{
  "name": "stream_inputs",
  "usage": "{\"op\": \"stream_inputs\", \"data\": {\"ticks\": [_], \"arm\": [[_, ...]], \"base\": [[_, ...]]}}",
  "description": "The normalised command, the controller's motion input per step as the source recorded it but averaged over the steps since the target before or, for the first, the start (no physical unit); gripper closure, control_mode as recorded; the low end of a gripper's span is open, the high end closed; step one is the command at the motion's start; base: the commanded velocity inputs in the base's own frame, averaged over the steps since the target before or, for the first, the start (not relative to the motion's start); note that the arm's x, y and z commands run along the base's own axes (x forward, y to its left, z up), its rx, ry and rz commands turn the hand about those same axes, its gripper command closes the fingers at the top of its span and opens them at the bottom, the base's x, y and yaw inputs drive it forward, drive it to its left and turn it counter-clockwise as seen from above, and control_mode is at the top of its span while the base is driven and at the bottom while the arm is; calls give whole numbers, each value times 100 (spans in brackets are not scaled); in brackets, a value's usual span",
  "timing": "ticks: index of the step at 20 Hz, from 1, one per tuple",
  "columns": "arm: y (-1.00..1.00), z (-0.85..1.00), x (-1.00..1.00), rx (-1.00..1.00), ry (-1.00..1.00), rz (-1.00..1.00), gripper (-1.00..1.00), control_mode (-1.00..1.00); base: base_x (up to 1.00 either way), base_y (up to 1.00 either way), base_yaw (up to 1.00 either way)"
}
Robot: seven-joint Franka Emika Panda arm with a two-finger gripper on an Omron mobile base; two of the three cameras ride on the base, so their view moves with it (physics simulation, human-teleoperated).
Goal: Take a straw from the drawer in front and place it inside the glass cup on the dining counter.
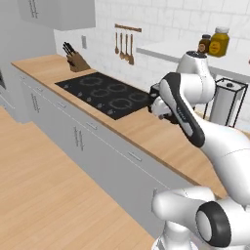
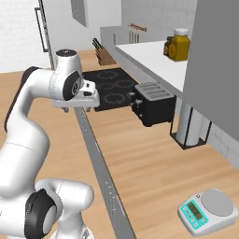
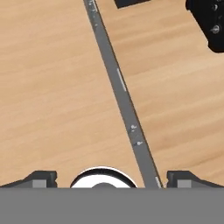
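My gripper (image 2: 77, 110) hangs open over the front edge of the wood counter (image 2: 140, 154), pointing down, with nothing between its fingers. In the hand view both dark fingertips (image 3: 41, 178) stand far apart at the bottom. Between them runs the grey strip of cabinet fronts seen from above, with the slim bar handle (image 3: 121, 80) of a shut drawer. In the left base view that drawer front (image 1: 135, 156) sits just under the counter edge, below the hand. The straw is hidden. The glass cup and the dining counter are out of view.
A black stovetop (image 1: 105, 93) lies left of the hand, with a knife block (image 1: 75, 59) and hanging utensils (image 1: 124, 46) behind. A black toaster (image 2: 154, 102), a paper-towel holder (image 2: 189, 126), a kitchen scale (image 2: 205, 210) and jars (image 2: 179, 44) on a white shelf stand to the right.
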Motion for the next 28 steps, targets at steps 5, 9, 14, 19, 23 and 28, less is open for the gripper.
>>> {"op": "stream_inputs", "data": {"ticks": [5, 9, 14, 19, 23, 28], "arm": [[68, -25, 0, -32, -9, 7, -100, -100], [75, -40, 0, -42, -16, 0, -100, -100], [62, -64, 3, -43, -15, -3, -100, -100], [37, -75, 20, -39, -13, -10, -100, -100], [29, -71, 30, -34, -5, -11, -100, -100], [20, -69, 32, -33, -3, -12, -100, -100]], "base": [[0, 0, 0], [0, 0, 0], [0, 0, 0], [0, 0, 0], [0, 0, 0], [0, 0, 0]]}}
